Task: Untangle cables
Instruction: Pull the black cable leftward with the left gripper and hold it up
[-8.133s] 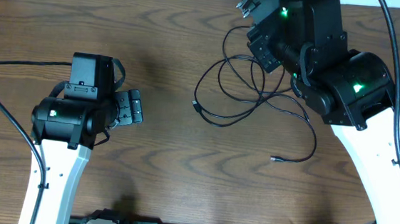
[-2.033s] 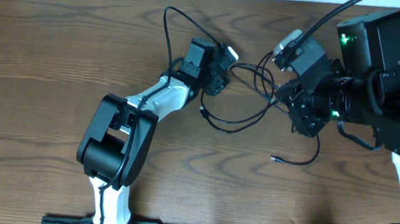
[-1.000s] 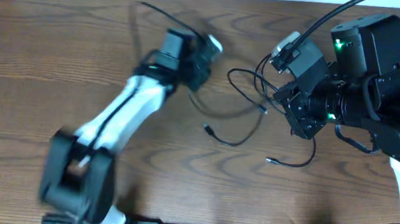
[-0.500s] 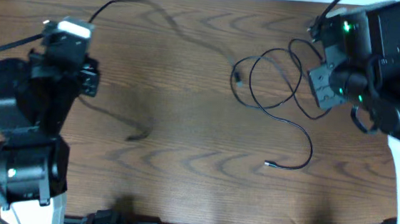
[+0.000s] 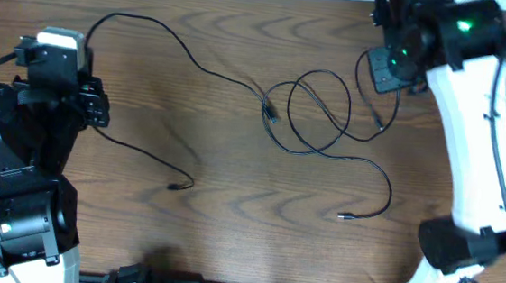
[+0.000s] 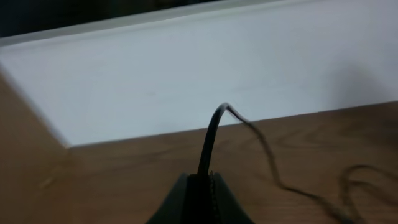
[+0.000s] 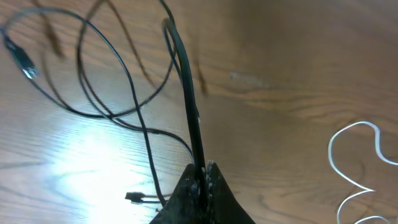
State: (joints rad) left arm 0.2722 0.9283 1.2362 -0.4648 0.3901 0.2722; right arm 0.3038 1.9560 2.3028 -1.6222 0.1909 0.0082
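My left gripper (image 6: 200, 182) and right gripper (image 7: 200, 176) each pinch a cable (image 7: 186, 93), so I'd part them gently, watching the loops (image 7: 106, 115) ahead of the right.

A long cable (image 5: 196, 64) hangs from my left gripper, left of a looped cable (image 5: 389, 188)

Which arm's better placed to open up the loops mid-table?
Probably right: the right gripper is shut on the looped cable beside it; the left gripper holds the other cable far off.
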